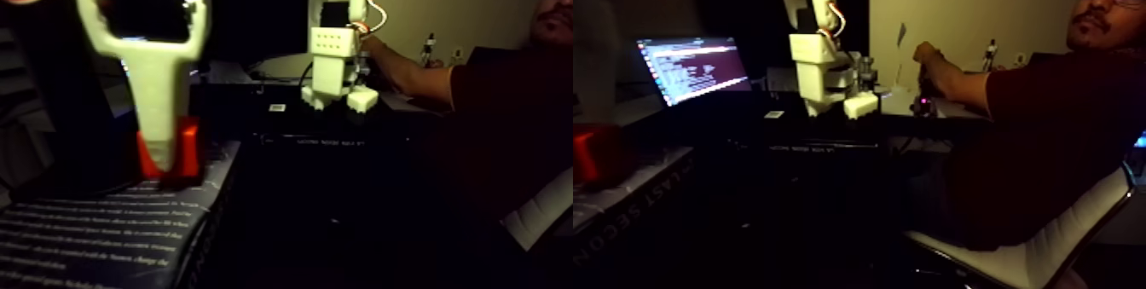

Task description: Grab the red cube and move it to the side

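Fixed view, dim lighting. The white plastic pincer (168, 166) hangs over the small red-orange matte cube (183, 152), one broad white finger (159, 96) lying across the cube's front face; whether the pincer is clamped on the cube or merely beside it cannot be told, the second finger being hidden. The cube rests on a dark printed book cover (102, 233) on the bench. Risks, as judged: a one-sided contact could push the cube instead of lifting it, or tip it off the cover's raised edge.
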You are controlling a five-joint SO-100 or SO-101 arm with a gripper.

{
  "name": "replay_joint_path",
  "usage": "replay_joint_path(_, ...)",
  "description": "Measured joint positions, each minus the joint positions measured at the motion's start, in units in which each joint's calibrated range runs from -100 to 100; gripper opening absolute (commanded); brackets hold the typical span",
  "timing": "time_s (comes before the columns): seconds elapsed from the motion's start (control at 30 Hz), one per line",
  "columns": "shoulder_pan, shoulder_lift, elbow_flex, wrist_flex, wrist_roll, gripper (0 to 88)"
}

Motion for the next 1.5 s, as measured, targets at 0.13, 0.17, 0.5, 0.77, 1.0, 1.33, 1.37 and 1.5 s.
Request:
replay_joint_path(0.13, 0.9, 0.3, -0.6, -1.2, -0.9, 16.7)
replay_joint_path(0.17, 0.9, 0.3, -0.6, -1.2, -0.9, 17.4)
replay_joint_path(0.5, 0.9, 0.3, -0.5, -1.2, -1.1, 18.3)
replay_joint_path(0.77, 0.8, 0.3, 0.1, -1.2, -0.5, 18.8)
replay_joint_path(1.0, 0.8, 0.3, 0.5, -1.2, 1.0, 26.6)
replay_joint_path(1.33, 0.4, 0.3, 0.8, -0.5, 2.4, 27.2)
replay_joint_path(1.37, 0.4, 0.3, 0.8, -0.2, 2.4, 27.2)
replay_joint_path(1.5, 0.4, 0.3, 0.8, -0.1, 2.5, 27.0)
